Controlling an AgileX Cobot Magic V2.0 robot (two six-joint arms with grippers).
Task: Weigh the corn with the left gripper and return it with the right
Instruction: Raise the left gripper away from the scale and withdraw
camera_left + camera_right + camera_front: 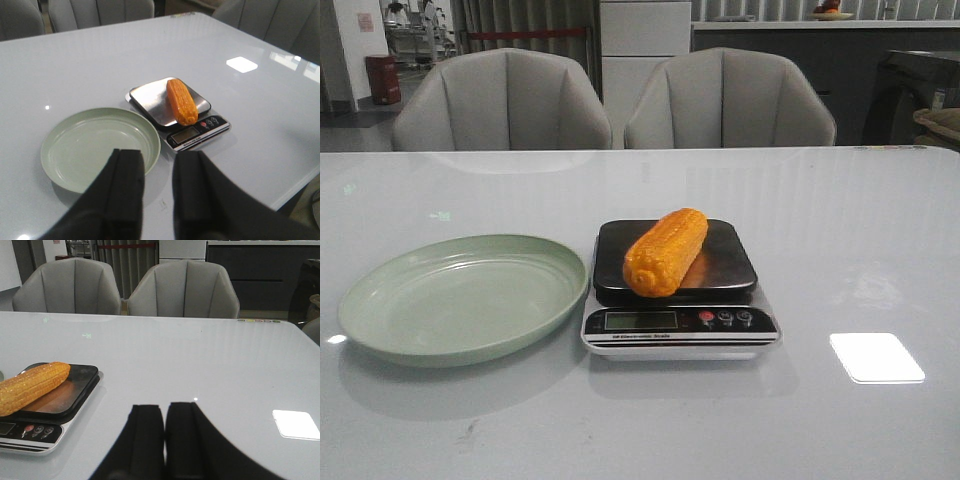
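The orange-yellow corn (665,251) lies on the dark platform of the kitchen scale (678,322) at the table's middle; it also shows in the left wrist view (181,101) and in the right wrist view (31,387). The pale green plate (390,300) sits empty to the scale's left. My left gripper (159,157) is open and empty, hovering well back from the plate (60,155) and scale (197,135). My right gripper (164,410) is partly open and empty, over bare table to the right of the scale (30,432). Neither gripper shows in the front view.
Two grey chairs (505,100) (730,100) stand behind the table's far edge. A bright light reflection (876,357) lies on the glossy tabletop right of the scale.
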